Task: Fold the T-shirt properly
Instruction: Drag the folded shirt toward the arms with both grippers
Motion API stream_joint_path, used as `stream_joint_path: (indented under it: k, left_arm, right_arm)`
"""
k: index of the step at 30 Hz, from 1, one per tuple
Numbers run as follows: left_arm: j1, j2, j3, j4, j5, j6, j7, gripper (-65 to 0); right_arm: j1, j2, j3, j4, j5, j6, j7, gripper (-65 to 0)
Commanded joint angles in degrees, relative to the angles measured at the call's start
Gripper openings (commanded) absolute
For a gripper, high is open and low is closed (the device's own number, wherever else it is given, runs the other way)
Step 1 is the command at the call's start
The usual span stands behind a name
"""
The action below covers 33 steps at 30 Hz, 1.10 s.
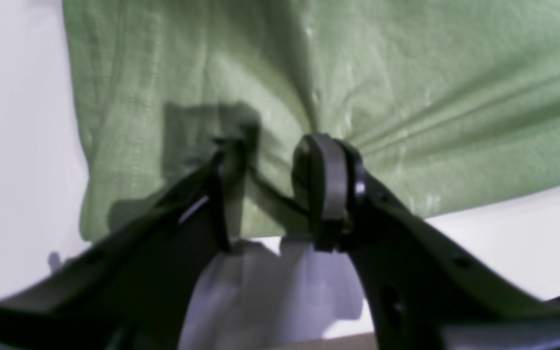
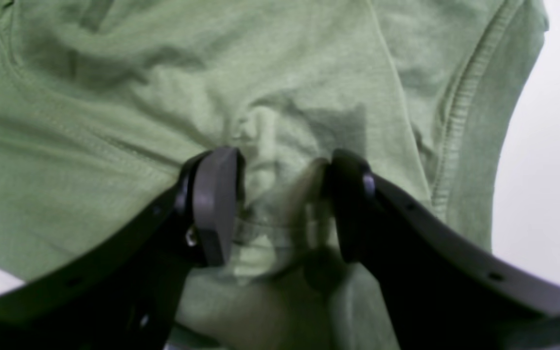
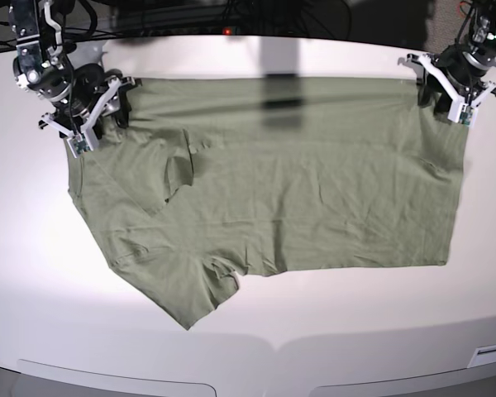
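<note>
We pinch the shirt [image 3: 298, 198] with both claws, left claw [image 1: 280, 189] on its hem corner, right claw [image 2: 280, 204] by the shoulder, so the far edge lifts evenly off the table [image 3: 248, 331].

- T-shirt [image 3: 298, 198]: plain sage/olive green all over, no print or pattern; darker green in the creases and shadowed folds, paler where light hits.
- Seam stitching on T-shirt, right wrist view: same green, ribbed-looking line.
- Table [image 3: 33, 273]: plain white, faint grey shading toward front edge.
- Left gripper [image 1: 280, 167]: black arms, dark grey pads.
- Right gripper [image 2: 280, 204]: black arms, grey pads; small silver screw on one side.
- Base view: gripper housings look white with black parts.
- Dark grey shadow band across top of T-shirt, base view.
- Background behind table: black, small red-orange light.
</note>
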Motion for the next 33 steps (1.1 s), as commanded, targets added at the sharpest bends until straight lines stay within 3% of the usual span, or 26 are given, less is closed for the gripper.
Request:
stream_joint_path:
  k: [1,7,20,33]
  left_arm:
    - [3.5,0.6,0.8,-2.0,6.0,1.3,19.6,-42.9]
    - [6.1,2.8,0.8,0.7,6.5,1.3,19.8,-42.9]
    - [6.5,3.0,0.8,1.4,7.1,1.4,19.4,-42.9]
    - [7.0,3.0,0.8,1.5,6.7,1.4,21.5,-42.9]
  right_arm:
    - [-1.1,0.8,0.0,-0.6,-3.8,-0.6,-6.3,-34.0]
    - [-3.5,0.8,0.0,-0.5,-3.8,-0.7,-6.6,-34.0]
    - [-10.4,0.8,1.1,-0.5,-5.3,-1.8,-6.6,-34.0]
    - [-14.9,0.6,9.4,2.3,-5.0,-1.8,-6.1,-34.0]
